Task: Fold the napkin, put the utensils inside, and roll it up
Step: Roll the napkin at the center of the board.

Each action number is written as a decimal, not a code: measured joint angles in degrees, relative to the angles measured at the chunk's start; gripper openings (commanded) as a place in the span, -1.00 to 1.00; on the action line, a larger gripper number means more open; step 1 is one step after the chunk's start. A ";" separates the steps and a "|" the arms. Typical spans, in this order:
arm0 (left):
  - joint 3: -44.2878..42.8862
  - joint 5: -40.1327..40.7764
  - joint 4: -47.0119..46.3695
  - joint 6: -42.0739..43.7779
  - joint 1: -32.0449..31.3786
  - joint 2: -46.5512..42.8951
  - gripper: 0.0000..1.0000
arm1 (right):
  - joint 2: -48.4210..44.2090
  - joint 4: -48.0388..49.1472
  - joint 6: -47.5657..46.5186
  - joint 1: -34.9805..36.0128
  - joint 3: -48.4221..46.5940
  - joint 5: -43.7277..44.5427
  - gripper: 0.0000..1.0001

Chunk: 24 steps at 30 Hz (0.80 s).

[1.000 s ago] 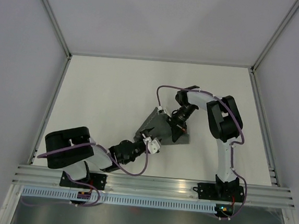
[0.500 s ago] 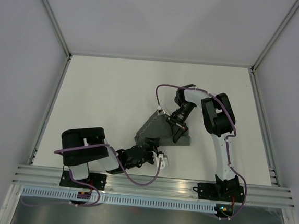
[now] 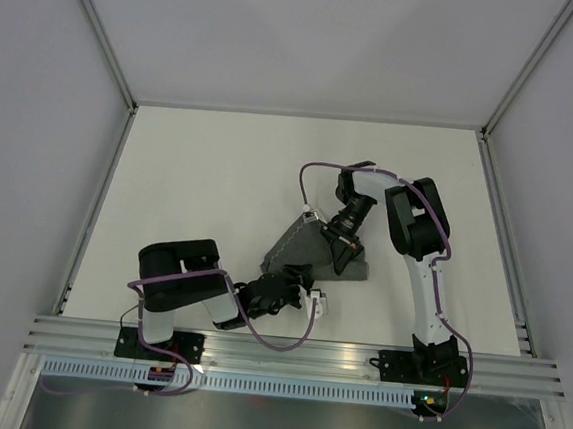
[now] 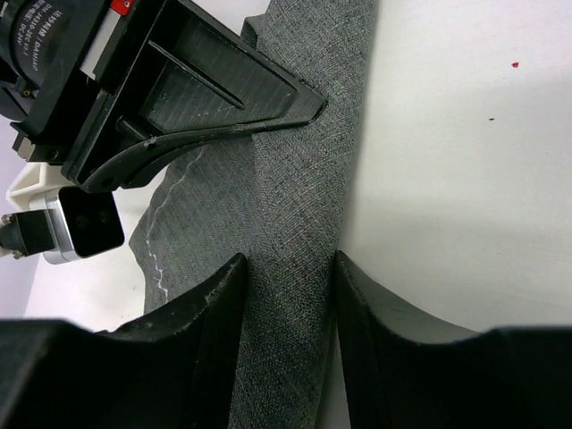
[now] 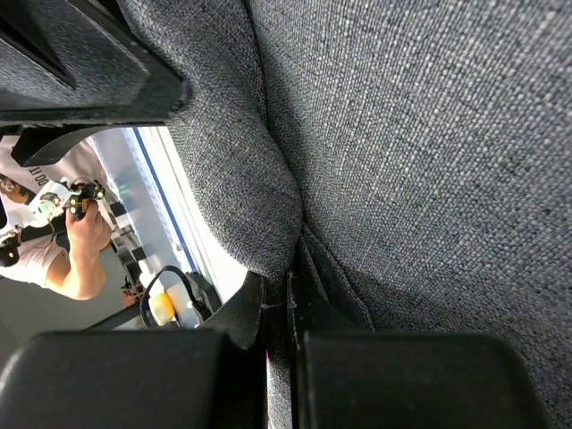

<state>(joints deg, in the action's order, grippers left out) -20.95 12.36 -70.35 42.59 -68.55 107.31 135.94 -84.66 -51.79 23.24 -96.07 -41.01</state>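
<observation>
Left wrist: napkin (image 4: 299, 206) between left pincer (image 4: 289, 268) tips

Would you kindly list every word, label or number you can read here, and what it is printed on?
"DAMIAO": white print on the black body of the right gripper, partly cut off, so uncertain.
Shirt print on the person in the right wrist view: too blurred to read.
Nothing on the napkin.

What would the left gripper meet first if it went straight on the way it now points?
The left gripper straddles the napkin; straight ahead it would likely meet the right gripper, though depth is unclear.
</observation>
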 measured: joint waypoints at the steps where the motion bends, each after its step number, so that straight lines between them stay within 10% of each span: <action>1: -0.20 -0.33 0.39 -0.20 0.20 -0.02 -0.13 | 0.04 -0.09 0.00 0.00 -0.09 0.04 -0.99; 5: -1.22 -2.16 3.04 -1.03 1.03 -0.33 -0.57 | 0.11 -0.24 0.02 0.00 -0.31 0.42 -0.99; 10: -2.12 -5.11 5.95 -2.71 1.92 -1.60 -0.95 | 0.07 -0.17 0.22 -0.48 -0.52 1.11 -0.46; 15: -2.47 -9.35 5.97 -9.66 4.90 -2.45 -0.95 | -2.64 1.22 0.39 -1.03 0.59 1.38 -0.08; 24: -2.32 -16.96 2.56 -23.69 10.34 -1.77 -0.95 | -19.45 18.71 -0.24 -5.62 6.25 3.89 -0.05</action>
<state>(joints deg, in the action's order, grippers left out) -23.27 -4.60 -67.79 18.90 -58.22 105.54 116.49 -65.95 -52.03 17.63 -89.82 -37.12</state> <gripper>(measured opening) 0.070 0.480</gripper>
